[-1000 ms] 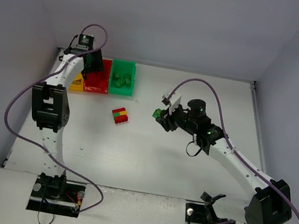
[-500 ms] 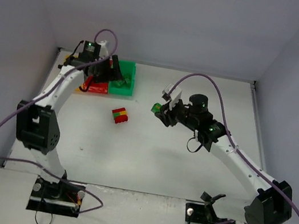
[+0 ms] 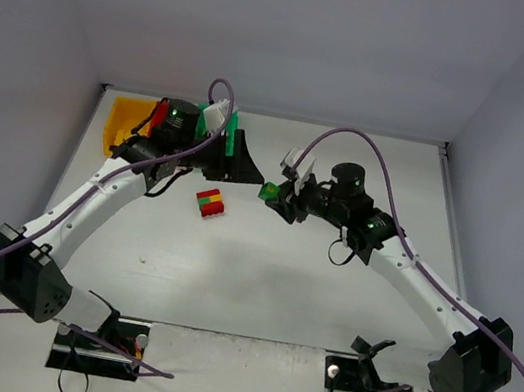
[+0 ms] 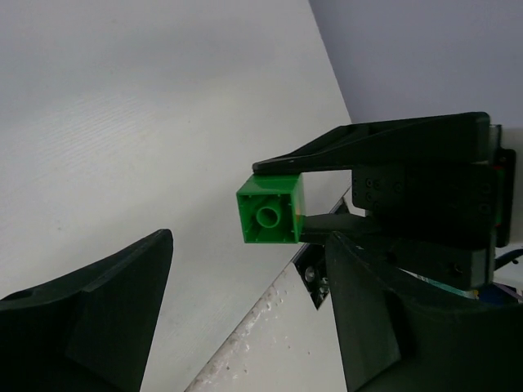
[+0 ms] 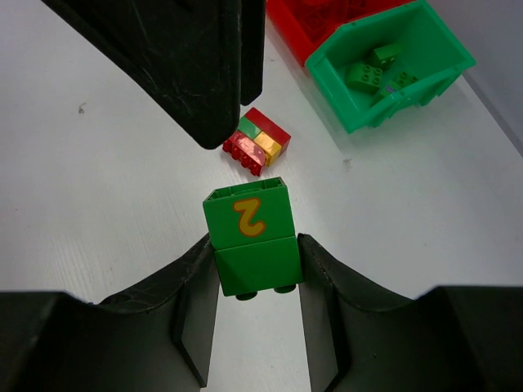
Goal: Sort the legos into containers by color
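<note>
My right gripper (image 3: 277,197) (image 5: 255,245) is shut on a stack of two green legos (image 3: 268,193) (image 5: 249,233) held above the table; the outer one bears a yellow "2". My left gripper (image 3: 244,165) (image 4: 249,261) is open and points at that stack (image 4: 270,211) from close by, a little apart from it. A red, green and yellow clump (image 3: 209,202) (image 5: 257,140) lies on the table below them. The yellow bin (image 3: 123,119), red bin (image 3: 159,109) (image 5: 319,20) and green bin (image 3: 231,136) (image 5: 425,61) stand at the back left, partly hidden by my left arm. Green legos (image 5: 368,73) lie in the green bin.
The left gripper's black finger (image 5: 188,65) hangs over the clump in the right wrist view. The enclosure's walls rise close behind the bins and along both sides of the white table (image 3: 258,277).
My left arm has swung from over the bins to the right, toward the right gripper, and its jaws have opened. The right gripper has shifted slightly left with the green stack.
</note>
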`<state>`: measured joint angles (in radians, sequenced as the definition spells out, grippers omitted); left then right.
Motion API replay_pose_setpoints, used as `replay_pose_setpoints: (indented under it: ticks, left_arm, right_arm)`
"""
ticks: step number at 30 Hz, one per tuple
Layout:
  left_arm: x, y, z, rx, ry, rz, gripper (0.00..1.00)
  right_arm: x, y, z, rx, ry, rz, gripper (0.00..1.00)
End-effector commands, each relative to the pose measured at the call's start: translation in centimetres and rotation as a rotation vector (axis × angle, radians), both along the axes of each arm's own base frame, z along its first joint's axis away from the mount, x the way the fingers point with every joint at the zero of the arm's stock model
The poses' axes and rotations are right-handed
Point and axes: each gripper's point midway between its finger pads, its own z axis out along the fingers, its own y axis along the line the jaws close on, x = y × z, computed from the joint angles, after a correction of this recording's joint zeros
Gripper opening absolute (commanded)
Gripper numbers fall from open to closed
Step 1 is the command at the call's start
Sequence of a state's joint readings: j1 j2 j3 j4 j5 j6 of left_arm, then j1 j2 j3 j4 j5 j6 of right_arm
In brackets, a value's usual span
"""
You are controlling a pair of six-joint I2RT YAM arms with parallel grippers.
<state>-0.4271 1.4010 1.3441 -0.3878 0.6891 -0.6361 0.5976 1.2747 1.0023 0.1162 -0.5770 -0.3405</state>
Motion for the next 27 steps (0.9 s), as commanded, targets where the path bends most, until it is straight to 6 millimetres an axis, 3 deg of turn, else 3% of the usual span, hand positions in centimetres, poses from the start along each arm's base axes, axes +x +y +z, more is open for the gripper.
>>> replay_pose_setpoints:
  ticks: [1,11,17,21,24,25,27]
  left_arm:
    - [-0.9,-0.8,3.7,-0.083,-0.113,-0.054,0.69]
    - [-1.4,-2.7,2.3,-0.086,-0.068,-0.111,0.68]
    - [-1.3,-3.4,2.5,-0.095,-0.067,-0.129,0.65]
    - [-1.3,-3.7,2.1,-0.096,-0.053,-0.143,0.52]
    - [-1.5,-3.8,2.0,-0.103,-0.045,-0.152,0.29]
    - [-1.4,-3.8,1.9,-0.103,-0.045,-0.153,0.14]
    - [-1.6,-3.8,2.0,-0.096,-0.037,-0.163,0.03]
  right_arm:
    - [-0.3,1.4,4.5,0.085,-0.097,0.064,0.00]
    - [-1.0,1.7,5.4,0.105,-0.101,0.088,0.00]
    - [-1.1,1.7,5.3,0.105,-0.097,0.083,0.01]
    - [-0.9,1.8,5.3,0.104,-0.100,0.082,0.01]
    - [-0.9,1.7,5.2,0.101,-0.099,0.078,0.01]
    - [-0.9,1.8,5.0,0.098,-0.097,0.078,0.01]
    - [-0.7,1.6,4.7,0.088,-0.097,0.066,0.01]
